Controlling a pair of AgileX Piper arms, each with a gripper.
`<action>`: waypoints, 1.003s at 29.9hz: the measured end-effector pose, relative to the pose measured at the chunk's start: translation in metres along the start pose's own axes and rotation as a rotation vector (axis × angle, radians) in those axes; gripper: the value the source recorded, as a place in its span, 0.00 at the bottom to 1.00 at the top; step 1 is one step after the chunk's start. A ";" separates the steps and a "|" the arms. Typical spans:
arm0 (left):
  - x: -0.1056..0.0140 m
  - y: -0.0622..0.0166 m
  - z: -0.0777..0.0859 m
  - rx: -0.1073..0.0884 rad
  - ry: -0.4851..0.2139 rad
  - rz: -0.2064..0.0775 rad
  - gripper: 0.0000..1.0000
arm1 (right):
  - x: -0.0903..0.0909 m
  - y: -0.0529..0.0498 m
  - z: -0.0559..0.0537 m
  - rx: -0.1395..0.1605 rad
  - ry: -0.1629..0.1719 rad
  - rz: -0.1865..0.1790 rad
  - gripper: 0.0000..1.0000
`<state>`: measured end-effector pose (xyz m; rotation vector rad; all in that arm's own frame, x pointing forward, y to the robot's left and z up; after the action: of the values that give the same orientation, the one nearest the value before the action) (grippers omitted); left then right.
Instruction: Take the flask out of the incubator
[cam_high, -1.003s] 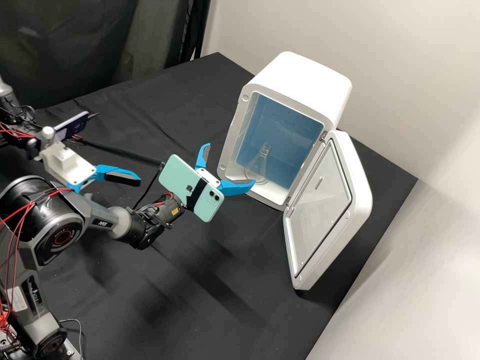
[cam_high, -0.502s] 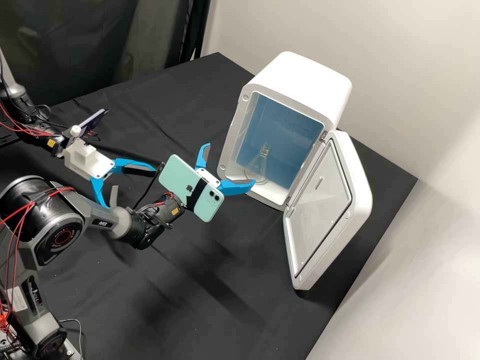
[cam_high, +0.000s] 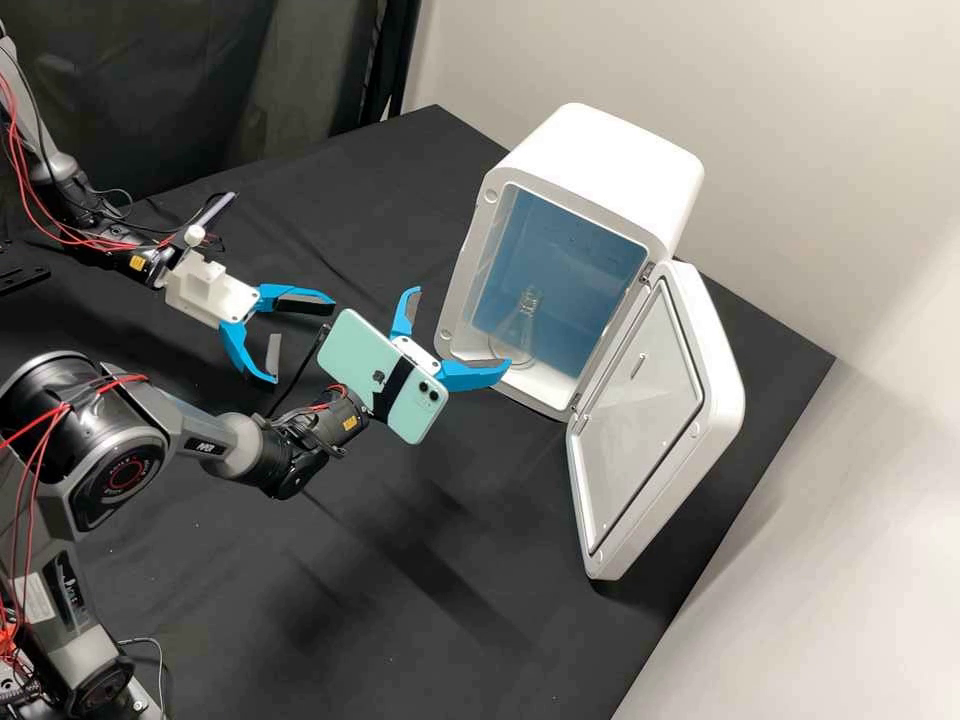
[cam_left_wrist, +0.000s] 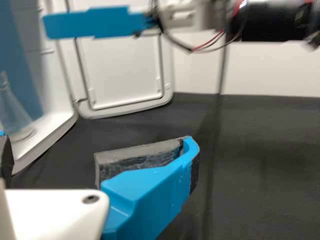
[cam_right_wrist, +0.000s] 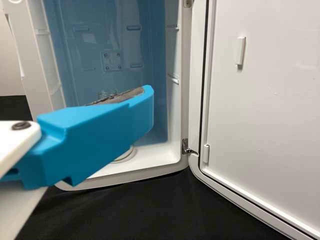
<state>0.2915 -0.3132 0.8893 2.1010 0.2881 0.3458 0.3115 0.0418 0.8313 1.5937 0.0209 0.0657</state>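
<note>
A clear glass flask (cam_high: 527, 310) stands upright on the floor of the white incubator (cam_high: 600, 160), whose inside is blue and whose door (cam_high: 650, 420) hangs wide open. My right gripper (cam_high: 462, 327) is open just in front of the lower edge of the opening, short of the flask. One of its blue fingers (cam_right_wrist: 100, 130) hides the flask in the right wrist view. My left gripper (cam_high: 300, 337) is open with nothing in it, farther back behind the right one. From the left wrist the flask (cam_left_wrist: 12, 112) shows inside the chamber beyond the left gripper (cam_left_wrist: 75, 145).
A mint green phone (cam_high: 385, 375) is strapped to the right arm's wrist. The open door (cam_right_wrist: 265, 100) stands to the right of the chamber. Cables and a second phone (cam_high: 210, 215) are on the left arm. The bench edge runs close behind the incubator.
My left gripper has moved across the bench toward the incubator and now sits close behind the right wrist. The right arm and the flask have not moved.
</note>
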 end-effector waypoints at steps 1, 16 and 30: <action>0.000 -0.0013 -0.003 0.000 0.005 -0.005 1.00 | 0.000 0.000 0.000 0.000 0.000 0.000 1.00; 0.001 -0.0021 -0.025 0.002 0.058 -0.013 1.00 | 0.000 0.000 0.000 0.000 0.000 0.000 1.00; 0.004 0.0099 -0.046 0.003 0.114 0.019 1.00 | 0.000 0.000 0.000 0.000 0.000 0.000 1.00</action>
<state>0.2801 -0.2810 0.9214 2.0921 0.3358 0.4779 0.3115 0.0418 0.8313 1.5937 0.0209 0.0657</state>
